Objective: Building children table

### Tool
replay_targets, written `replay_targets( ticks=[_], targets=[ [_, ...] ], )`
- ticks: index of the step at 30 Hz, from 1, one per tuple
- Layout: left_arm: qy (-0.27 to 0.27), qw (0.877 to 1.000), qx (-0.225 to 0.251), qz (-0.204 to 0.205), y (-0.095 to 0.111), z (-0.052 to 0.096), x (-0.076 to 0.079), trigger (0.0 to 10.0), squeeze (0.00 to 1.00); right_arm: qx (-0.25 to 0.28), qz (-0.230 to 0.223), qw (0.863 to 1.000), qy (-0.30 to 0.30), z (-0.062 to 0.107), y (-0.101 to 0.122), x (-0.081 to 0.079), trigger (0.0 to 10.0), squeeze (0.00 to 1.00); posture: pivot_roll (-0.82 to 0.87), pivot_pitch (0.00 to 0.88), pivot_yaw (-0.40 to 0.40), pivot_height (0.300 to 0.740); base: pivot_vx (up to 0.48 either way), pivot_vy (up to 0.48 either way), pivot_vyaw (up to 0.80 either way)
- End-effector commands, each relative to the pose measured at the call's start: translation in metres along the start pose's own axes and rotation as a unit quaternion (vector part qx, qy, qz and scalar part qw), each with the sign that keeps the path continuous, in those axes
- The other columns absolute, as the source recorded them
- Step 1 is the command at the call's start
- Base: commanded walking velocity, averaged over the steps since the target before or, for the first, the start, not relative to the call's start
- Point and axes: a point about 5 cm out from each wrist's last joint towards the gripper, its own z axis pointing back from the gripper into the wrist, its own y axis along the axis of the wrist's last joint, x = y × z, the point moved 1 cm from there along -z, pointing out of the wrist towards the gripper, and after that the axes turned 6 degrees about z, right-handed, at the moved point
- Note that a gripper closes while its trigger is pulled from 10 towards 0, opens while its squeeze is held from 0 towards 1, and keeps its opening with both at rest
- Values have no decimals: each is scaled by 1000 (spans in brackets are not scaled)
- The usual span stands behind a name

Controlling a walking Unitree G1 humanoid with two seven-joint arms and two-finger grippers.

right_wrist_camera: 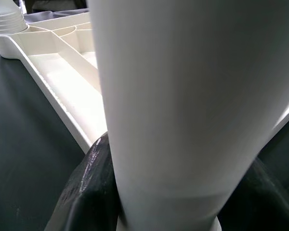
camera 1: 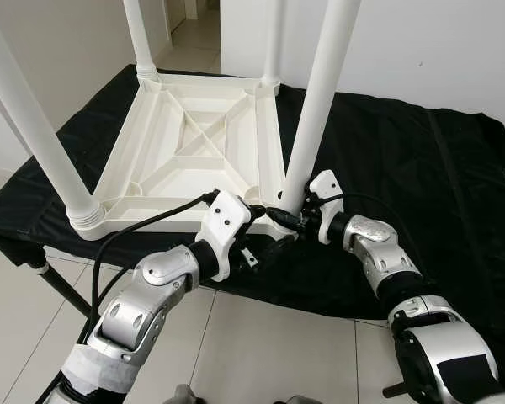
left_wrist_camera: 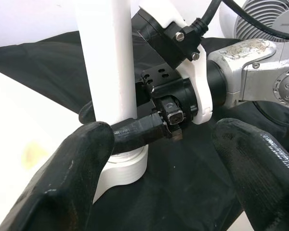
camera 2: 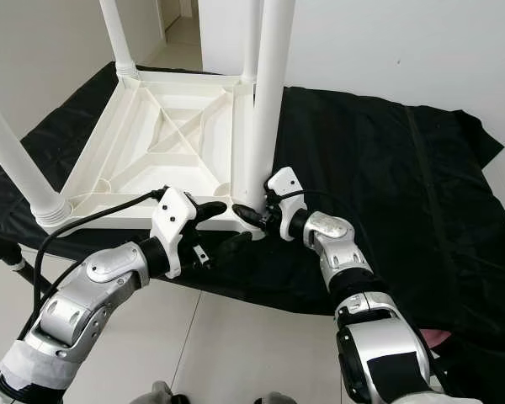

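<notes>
- Children's table (camera 1: 194,143) lay upside down on a black cloth (camera 1: 421,168) covering the bench, toward the bench's left half; four white legs stood up from its corners.
- Right gripper (camera 1: 288,215) clamped narrow around the base of the near-right leg (camera 1: 316,109), just above its socket at the near edge of the bench. In the right wrist view a finger (right_wrist_camera: 94,192) sat on each side of the leg, pressing it.
- Left gripper (camera 1: 257,231) sat just beside the same corner, fingers spread wide, holding nothing; left wrist view showed its fingertips (left_wrist_camera: 67,178) flanking the leg base and the right gripper.
- Risk: the two grippers were crowded at one corner; a turn of the leg could drive one into the other or snag a cable (camera 1: 143,225).
- Risk: the grip was low on a long leg, so a sideways push could cock it in the socket and jam the joint.
- Risk: the table could slide on the cloth toward the near edge if pulled.
- Appearance: glossy white plastic, underside ribbed with diagonal bracing, legs smooth and tapered with ringed collars (camera 1: 86,215).
</notes>
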Motion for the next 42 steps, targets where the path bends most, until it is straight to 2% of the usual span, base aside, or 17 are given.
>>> replay_targets(
  ticks=[1, 12, 13, 15, 18, 23, 25, 26, 27, 29, 30, 32, 35, 36, 37, 38, 42],
  targets=[
    [-13, 1000, -4, 1, -1, 0, 3, 10000, 0, -21, 0, 1000, -23, 3, -7, 2, 10000, 0, -64, 30, 2, 740, 0, 0, 0],
    [-13, 1000, -5, 5, -3, 1, 5, 10000, 0, -8, 5, 995, -99, 5, -3, 3, 10000, 0, -66, 37, -10, 740, 0, 0, 0],
    [-14, 1000, -6, 7, -5, 1, 7, 10000, 0, -3, -2, 989, -145, 6, 1, 2, 10000, 0, -67, 39, -12, 740, 0, 0, 0],
    [-15, 1000, -7, 8, -5, 2, 8, 10000, 0, -3, -14, 984, -180, 6, 3, 1, 10000, 0, -68, 39, -12, 740, 0, 0, 0],
    [-15, 1000, -7, 8, -6, 1, 7, 10000, 0, -4, -20, 981, -190, 6, 3, 1, 10000, 0, -68, 39, -12, 740, 0, 0, 0],
    [-17, 1000, -8, 8, -6, 1, 8, 10000, 0, -8, -36, 949, -312, 5, 9, -21, 10000, 0, -69, 37, -20, 740, 0, 0, 0],
    [-17, 1000, -8, 8, -6, 1, 8, 10000, 0, -10, -36, 945, -324, 5, 9, -24, 10000, 0, -69, 37, -20, 740, 0, 0, 0],
    [-18, 1000, -8, 8, -6, 1, 8, 10000, 0, -21, -33, 929, -367, 5, 9, -29, 10000, 0, -69, 34, -23, 740, 0, 0, 0],
    [-18, 1000, -8, 8, -6, 1, 8, 10000, 0, -25, -32, 925, -379, 6, 10, -31, 10000, 0, -69, 34, -23, 740, 0, 0, 0],
    [-18, 1000, -7, 7, -6, 0, 8, 10000, 0, -29, -33, 921, -387, 7, 11, -32, 10000, 0, -69, 34, -23, 740, 0, 0, 0],
    [-18, 1000, -6, 7, -5, 0, 8, 10000, 0, -24, -51, 924, -379, 0, 13, -42, 10000, 0, -69, 28, -24, 740, 0, 0, 0],
    [-18, 1000, -5, 7, -5, -1, 7, 10000, 0, -8, -58, 927, -369, -7, 22, -51, 10000, 0, -71, 26, -21, 740, 0, 0, 0],
    [-16, 1000, -3, 6, -3, -1, 6, 10000, 0, 1, -60, 928, -368, -8, 26, -50, 10000, 0, -79, 27, -14, 740, 0, 0, 0],
    [-15, 1000, -3, 6, -3, -1, 5, 10000, 0, -1, -64, 926, -372, -6, 27, -51, 10000, 129, -79, 27, -14, 740, 0, 0, 0],
    [-15, 1000, -3, 6, -3, -1, 5, 10000, 0, -1, -64, 926, -372, -6, 27, -51, 10000, 129, -79, 27, -14, 740, 0, 0, 0],
    [-14, 1000, -2, 5, -2, -2, 4, 10000, 0, -2, -66, 924, -377, -5, 28, -51, 10000, 1000, -75, 41, -11, 740, 0, 0, 0],
    [-15, 1000, -2, 5, -2, -1, 4, 10000, 0, 4, -72, 923, -378, -3, 30, -51, 10000, 1000, -75, 41, -11, 740, 0, 0, 0]
  ],
)
